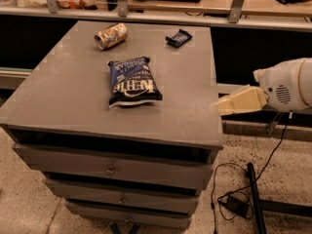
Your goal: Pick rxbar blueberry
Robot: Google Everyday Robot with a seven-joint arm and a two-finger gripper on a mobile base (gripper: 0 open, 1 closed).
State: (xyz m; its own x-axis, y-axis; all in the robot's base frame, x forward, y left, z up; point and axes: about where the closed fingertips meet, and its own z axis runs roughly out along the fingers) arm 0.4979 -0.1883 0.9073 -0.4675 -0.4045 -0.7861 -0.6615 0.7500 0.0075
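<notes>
Cabinet (73, 87), gripper (220, 106) beside right edge, arm (287, 84) cropped

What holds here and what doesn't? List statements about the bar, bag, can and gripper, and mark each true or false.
1. The gripper is off the table's right edge, near the front corner. True.
2. The rxbar blueberry lies near the table's far right corner. True.
3. The gripper holds the rxbar blueberry. False: they are well apart.
4. The chip bag lies nearer the front edge than the can. True.
5. The can stands upright. False: it lies on its side.
</notes>
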